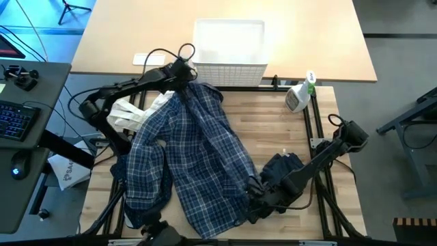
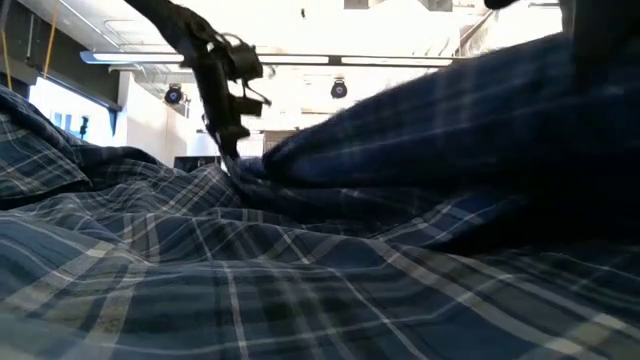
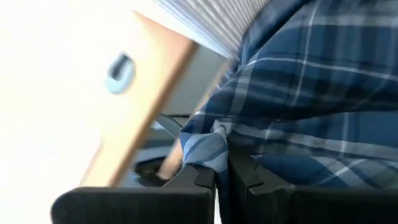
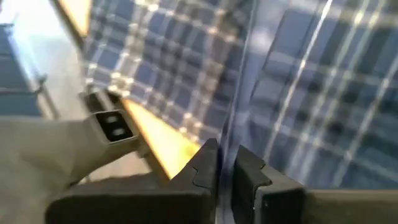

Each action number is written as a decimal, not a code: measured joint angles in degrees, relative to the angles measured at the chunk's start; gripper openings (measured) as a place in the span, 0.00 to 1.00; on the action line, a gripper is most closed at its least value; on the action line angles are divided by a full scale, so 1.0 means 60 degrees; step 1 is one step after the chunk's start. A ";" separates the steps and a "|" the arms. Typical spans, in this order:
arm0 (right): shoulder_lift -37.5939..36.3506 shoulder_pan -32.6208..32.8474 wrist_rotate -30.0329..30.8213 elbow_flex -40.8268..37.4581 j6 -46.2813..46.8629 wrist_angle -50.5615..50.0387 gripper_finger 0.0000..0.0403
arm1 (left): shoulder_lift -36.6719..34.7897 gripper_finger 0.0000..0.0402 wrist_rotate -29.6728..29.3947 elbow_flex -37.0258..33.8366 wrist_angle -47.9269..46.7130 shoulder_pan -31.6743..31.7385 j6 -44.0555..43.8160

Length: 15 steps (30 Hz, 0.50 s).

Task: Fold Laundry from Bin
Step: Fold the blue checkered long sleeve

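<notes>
That plaid shirt (image 1: 194,160) looks light and floppy, so edge pinches work: left claw (image 1: 183,72) and right claw (image 1: 251,198) are each clenched on its hem.

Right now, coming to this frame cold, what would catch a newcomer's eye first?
The big blue-and-white plaid shirt dominates, stretched across the wooden table between both arms. The left gripper pinches one edge up near the white bin at the table's far side; the right gripper is shut on the opposite edge near the front. A dark navy piece lies crumpled beside the right arm.
</notes>
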 joint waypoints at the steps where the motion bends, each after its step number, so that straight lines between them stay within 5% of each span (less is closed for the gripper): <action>1: 0.0000 -0.0077 -0.0073 0.0000 -0.0097 0.0130 0.08 | -0.0211 0.00 0.0000 0.0000 0.0004 -0.0004 0.0010; 15: 0.0355 -0.1171 -0.1856 0.0007 -0.0962 0.0196 0.55 | -0.0428 0.04 0.2167 -0.1016 -0.0924 0.0920 -0.0631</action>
